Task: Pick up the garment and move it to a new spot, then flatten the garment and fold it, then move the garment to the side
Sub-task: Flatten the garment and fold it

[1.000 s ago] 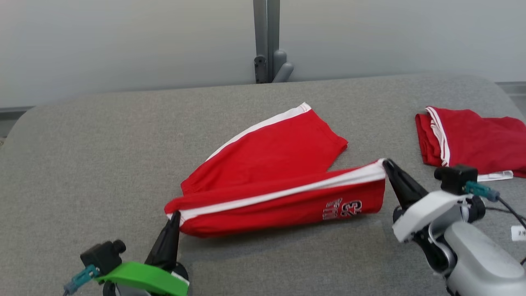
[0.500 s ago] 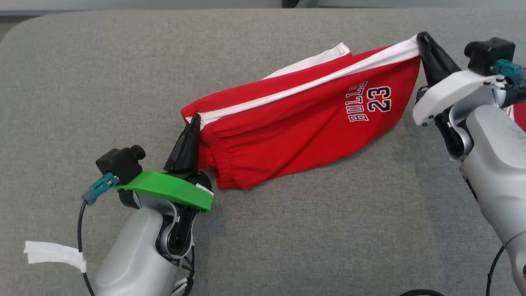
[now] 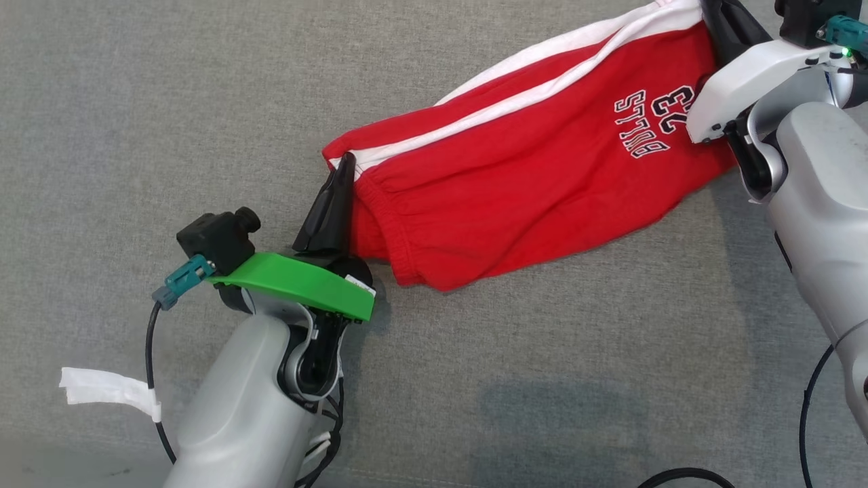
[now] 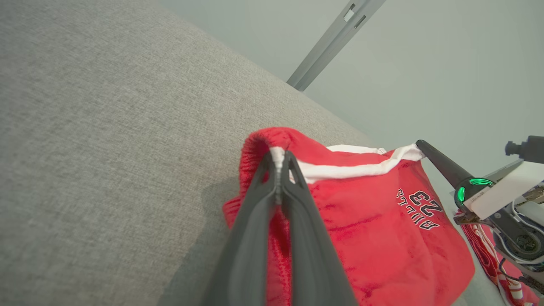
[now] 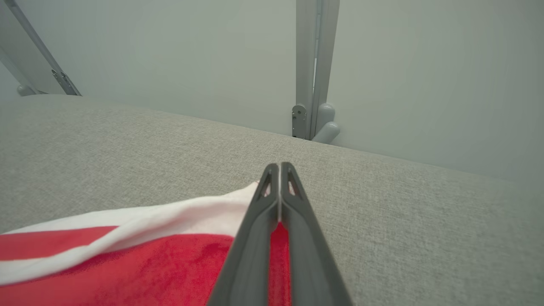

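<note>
Red shorts (image 3: 529,183) with white side stripes and "BULLS 23" lettering are stretched between two robot hands over a grey fabric-covered surface (image 3: 203,81), sagging toward it; contact cannot be judged. The left hand (image 4: 280,156), fingers pressed together, pinches the white stripe at the elastic waistband on the left. The right hand (image 5: 279,166), also pressed together, pinches the white-edged corner at the far right. Beyond the surface's far edge stands a pale grey wall (image 5: 170,51) with an upright metal post (image 5: 312,63). A second red garment (image 4: 501,263) lies past the right arm. That arm's white wrist cover (image 3: 753,74) overlaps the shorts' right edge.
</note>
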Controlling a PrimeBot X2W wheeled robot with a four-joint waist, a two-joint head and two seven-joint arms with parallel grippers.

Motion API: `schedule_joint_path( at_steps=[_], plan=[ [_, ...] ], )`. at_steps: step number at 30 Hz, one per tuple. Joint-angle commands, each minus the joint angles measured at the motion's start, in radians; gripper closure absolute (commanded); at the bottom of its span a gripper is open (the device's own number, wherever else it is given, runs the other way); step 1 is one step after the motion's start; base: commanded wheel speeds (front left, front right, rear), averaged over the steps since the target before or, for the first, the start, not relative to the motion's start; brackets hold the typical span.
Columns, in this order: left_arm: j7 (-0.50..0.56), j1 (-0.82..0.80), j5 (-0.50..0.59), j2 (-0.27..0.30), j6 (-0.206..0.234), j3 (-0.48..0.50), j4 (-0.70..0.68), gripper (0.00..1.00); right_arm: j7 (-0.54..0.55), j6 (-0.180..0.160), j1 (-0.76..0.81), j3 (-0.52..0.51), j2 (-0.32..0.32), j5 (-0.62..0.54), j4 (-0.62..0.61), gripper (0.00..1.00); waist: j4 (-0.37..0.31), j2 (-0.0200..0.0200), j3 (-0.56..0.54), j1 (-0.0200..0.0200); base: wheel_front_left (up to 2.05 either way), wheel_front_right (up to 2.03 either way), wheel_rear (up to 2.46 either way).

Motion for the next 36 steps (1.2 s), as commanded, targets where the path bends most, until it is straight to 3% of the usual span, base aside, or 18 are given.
schedule_joint_path(
  at_steps=[1, 7, 8, 9, 10, 11, 16, 17, 18, 19, 29, 36],
  plan=[
    [0.001, -0.015, 0.001, 0.001, 0.003, 0.004, -0.004, 1.0, -0.003, -0.002, -0.014, 0.004, 0.0, 0.004, 0.008, 1.0, 0.037, 0.0, 0.038, -0.0002, 0.0, 0.0, 0.0],
    [0.001, -0.04, -0.004, -0.003, 0.003, -0.006, -0.004, 1.0, -0.003, -0.002, -0.039, 0.008, -0.006, -0.003, 0.05, 1.0, 0.043, 0.0, 0.051, -0.0002, 0.0, 0.0, 0.0],
    [0.001, -0.042, -0.001, -0.004, 0.003, -0.009, -0.006, 0.98, -0.003, -0.002, -0.041, 0.004, -0.009, -0.01, 0.055, 1.0, 0.042, 0.0, 0.053, -0.0002, 0.0, 0.0, 0.0],
    [0.001, -0.046, 0.005, -0.004, 0.003, -0.013, -0.007, 0.84, -0.003, -0.002, -0.041, 0.0, -0.007, -0.015, 0.059, 1.0, 0.04, 0.0, 0.054, -0.0002, 0.0, 0.0, 0.0],
    [0.001, -0.048, 0.002, -0.004, 0.003, -0.015, -0.009, 0.83, -0.003, -0.002, -0.038, -0.002, -0.004, -0.018, 0.061, 1.0, 0.039, 0.0, 0.054, -0.0002, 0.0, 0.0, 0.0],
    [0.001, -0.051, -0.002, -0.004, 0.003, -0.015, -0.01, 1.0, -0.003, -0.002, -0.039, -0.007, -0.004, -0.023, 0.06, 1.0, 0.037, 0.0, 0.054, -0.0002, 0.0, 0.0, 0.0],
    [0.001, -0.055, 0.011, -0.004, 0.003, -0.006, -0.005, 1.0, -0.003, -0.002, -0.052, -0.051, 0.001, -0.053, 0.04, 1.0, 0.024, 0.0, 0.053, -0.0002, 0.0, 0.0, 0.0],
    [0.001, -0.056, 0.023, -0.004, 0.003, 0.001, -0.007, 0.56, -0.003, -0.002, -0.05, -0.062, 0.003, -0.062, 0.034, 0.76, 0.022, 0.0, 0.052, -0.0002, 0.0, 0.0, 0.0],
    [0.001, -0.054, 0.025, -0.004, 0.003, 0.004, -0.006, 0.0, -0.003, -0.002, -0.044, -0.073, 0.008, -0.067, 0.025, 0.05, 0.019, 0.0, 0.05, -0.0002, 0.0, 0.0, 0.0],
    [0.001, -0.05, 0.027, -0.004, 0.003, 0.007, -0.005, 0.0, -0.003, -0.002, -0.034, -0.081, 0.012, -0.072, 0.02, 0.0, 0.017, 0.0, 0.046, -0.0002, 0.0, 0.0, 0.0],
    [0.001, 0.031, 0.163, -0.003, 0.003, 0.102, 0.02, 0.0, -0.003, -0.002, 0.106, -0.145, 0.033, -0.112, -0.048, 0.0, -0.019, 0.0, -0.04, -0.0002, 0.0, 0.0, 0.0],
    [0.001, 0.114, 0.235, -0.003, 0.003, 0.17, -0.001, 0.0, -0.003, -0.002, 0.234, -0.146, 0.05, -0.08, -0.061, 0.0, -0.033, 0.0, -0.09, -0.0002, 0.0, 0.0, 0.0]
  ],
)
